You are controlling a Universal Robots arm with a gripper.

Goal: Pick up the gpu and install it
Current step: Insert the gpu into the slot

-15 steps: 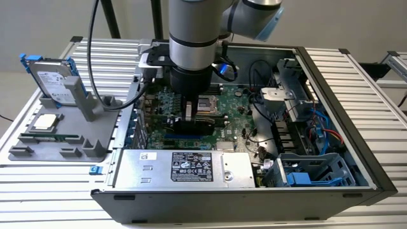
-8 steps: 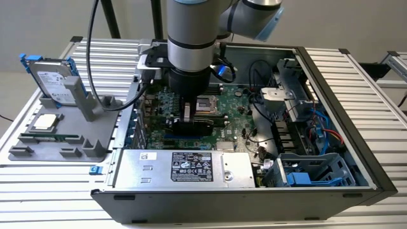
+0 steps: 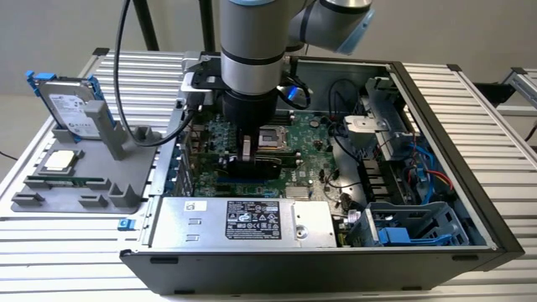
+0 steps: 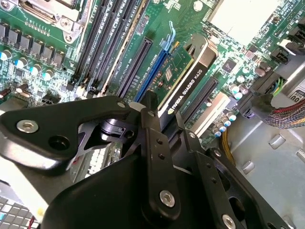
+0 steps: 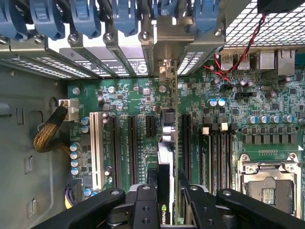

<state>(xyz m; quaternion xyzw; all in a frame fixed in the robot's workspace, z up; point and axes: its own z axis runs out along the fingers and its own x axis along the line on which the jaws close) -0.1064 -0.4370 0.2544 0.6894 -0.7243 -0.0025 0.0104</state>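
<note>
A: What is seen across the bench (image 3: pixel 50 251), taken from the exterior view's left?

B: A grey parts stand (image 3: pixel 84 179) is set near the bench's left edge, with a hard drive (image 3: pixel 71 107) held upright at its back. The open computer case (image 3: pixel 470 189) is laid to the right of it, its power supply (image 3: pixel 243 221) along the near wall and the motherboard (image 3: pixel 310 157) on its floor.

A: Where is the gpu found?

B: The gpu (image 4: pixel 183 93) is held on edge over the motherboard, towards the case's left wall. In both wrist views it is lined up along a long expansion slot (image 4: pixel 155 71), its bracket end pointed at the rear slot openings (image 5: pixel 143 57). Whether it is fully seated cannot be told.

A: And the fingers?

B: The gripper (image 5: pixel 167 200) is clamped on the card's upper edge, the fingers (image 5: pixel 145 205) pinched against its two faces.

A: What could go wrong?

B: If the card is pressed down slightly off the slot line, the edge connector could be jammed or the board bent. The bracket could also be caught on the rear frame. A tilted grip would probably cause either fault.
</note>
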